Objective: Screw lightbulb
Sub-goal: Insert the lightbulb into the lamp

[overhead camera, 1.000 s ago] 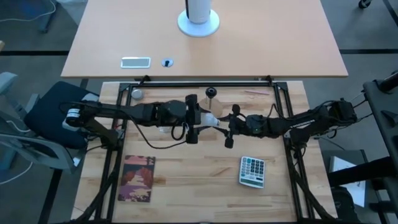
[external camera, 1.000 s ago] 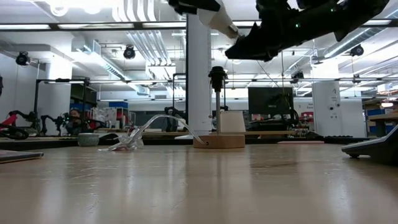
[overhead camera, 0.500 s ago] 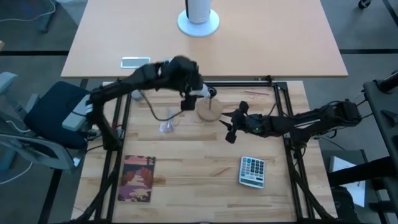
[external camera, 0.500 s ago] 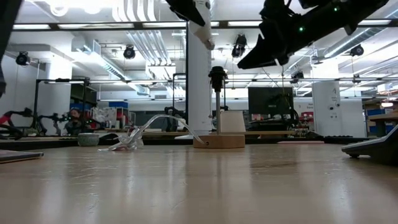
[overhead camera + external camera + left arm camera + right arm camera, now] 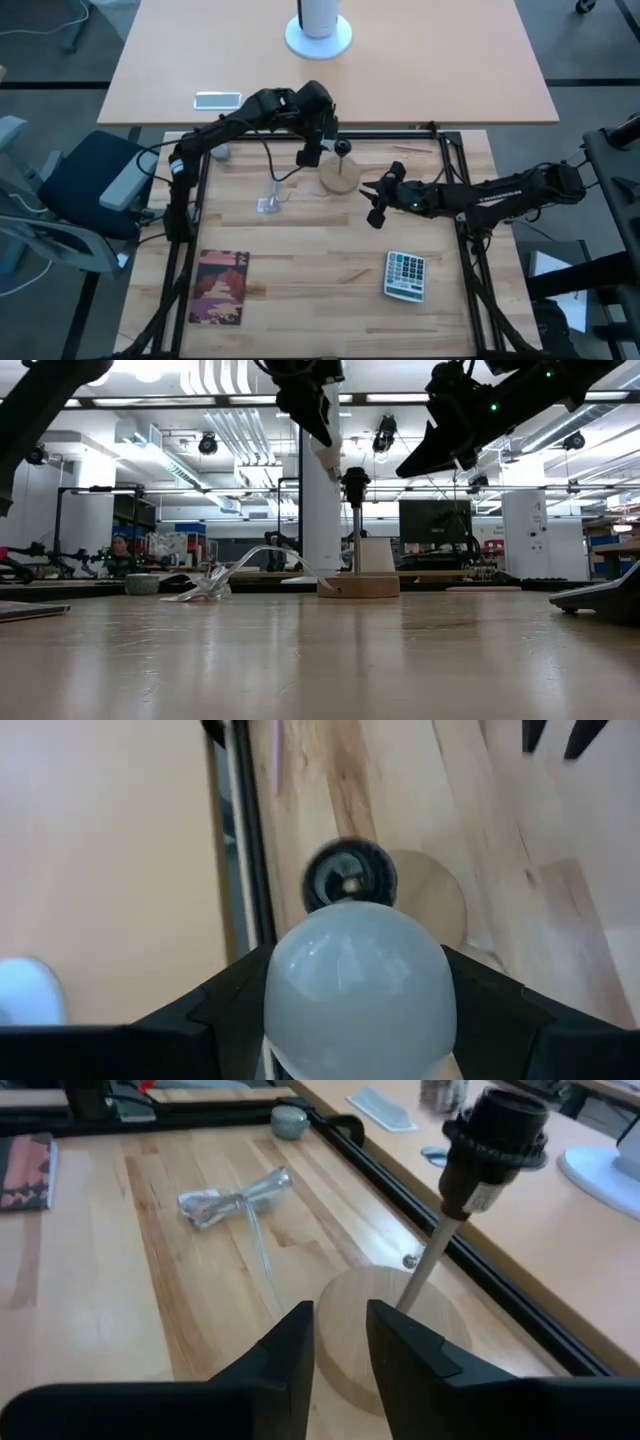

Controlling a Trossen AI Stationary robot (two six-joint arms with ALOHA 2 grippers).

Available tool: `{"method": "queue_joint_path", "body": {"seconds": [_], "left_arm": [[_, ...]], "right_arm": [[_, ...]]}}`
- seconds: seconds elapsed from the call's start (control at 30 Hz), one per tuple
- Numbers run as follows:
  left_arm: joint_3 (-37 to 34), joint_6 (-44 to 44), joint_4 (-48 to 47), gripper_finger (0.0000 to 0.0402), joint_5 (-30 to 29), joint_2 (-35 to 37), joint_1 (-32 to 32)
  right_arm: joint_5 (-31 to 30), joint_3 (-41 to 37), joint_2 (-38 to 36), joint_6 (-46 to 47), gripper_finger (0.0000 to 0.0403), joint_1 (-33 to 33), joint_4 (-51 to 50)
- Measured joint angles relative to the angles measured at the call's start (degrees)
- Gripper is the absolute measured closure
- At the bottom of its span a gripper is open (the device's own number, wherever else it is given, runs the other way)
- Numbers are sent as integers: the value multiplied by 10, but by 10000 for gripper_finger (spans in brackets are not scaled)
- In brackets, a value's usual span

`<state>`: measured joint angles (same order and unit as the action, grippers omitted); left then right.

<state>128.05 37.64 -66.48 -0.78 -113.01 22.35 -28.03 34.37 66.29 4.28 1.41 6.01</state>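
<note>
The lamp holder stands on the table's far middle: a round wooden base [image 5: 338, 178], a thin stem [image 5: 430, 1250] and a black socket [image 5: 348, 885] on top. My left gripper [image 5: 318, 148] is shut on the frosted-white lightbulb [image 5: 355, 985], just left of the socket [image 5: 355, 482] and above it. Whether the bulb touches the socket I cannot tell; its screw base is hidden. My right gripper [image 5: 372, 200] hovers above the table to the right of the wooden base [image 5: 395, 1330], its fingers a narrow gap apart with nothing between them. My left gripper pinches the bulb's rounded glass body [image 5: 290, 990] between its two fingers [image 5: 225, 1005], one on each side. The fingers slant downward to the right, toward the socket. The bulb [image 5: 328, 455] is lifted clear of the table and tilted, its lower end toward the socket.
A crumpled clear wrapper [image 5: 270, 200] lies left of the lamp, a small grey bowl [image 5: 220, 152] at the far left. A calculator [image 5: 405, 275] and a booklet [image 5: 220, 285] lie nearer the front. A black frame rail [image 5: 400, 130] runs along the far edge.
My left gripper has carried the bulb from the middle of the table, where it was close to my right gripper, toward the far edge to the socket, tipping more steeply downward. My right gripper has stayed about where it was.
</note>
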Motion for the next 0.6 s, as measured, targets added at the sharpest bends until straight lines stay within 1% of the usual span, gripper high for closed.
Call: {"method": "queue_joint_path", "body": {"seconds": [0.13,0.27,0.33,0.4,0.47,0.5,0.6], "left_arm": [[17,-1,3,164,0,5,-1],[36,7,3,164,0,4,-4],[46,8,17,164,5,4,-4],[47,12,25,164,9,4,-4],[46,15,27,164,9,4,-4],[46,16,26,164,10,4,-4],[41,18,32,164,15,4,-4]], "right_arm": [[-3,-1,9,15,331,-21,-2],[-4,-9,26,46,345,-72,-3],[9,-10,35,60,348,-106,-3],[55,-12,49,55,345,-142,14],[117,-16,71,44,333,-174,59],[147,-18,84,36,325,-189,87],[207,-20,128,22,291,-225,167]]}}
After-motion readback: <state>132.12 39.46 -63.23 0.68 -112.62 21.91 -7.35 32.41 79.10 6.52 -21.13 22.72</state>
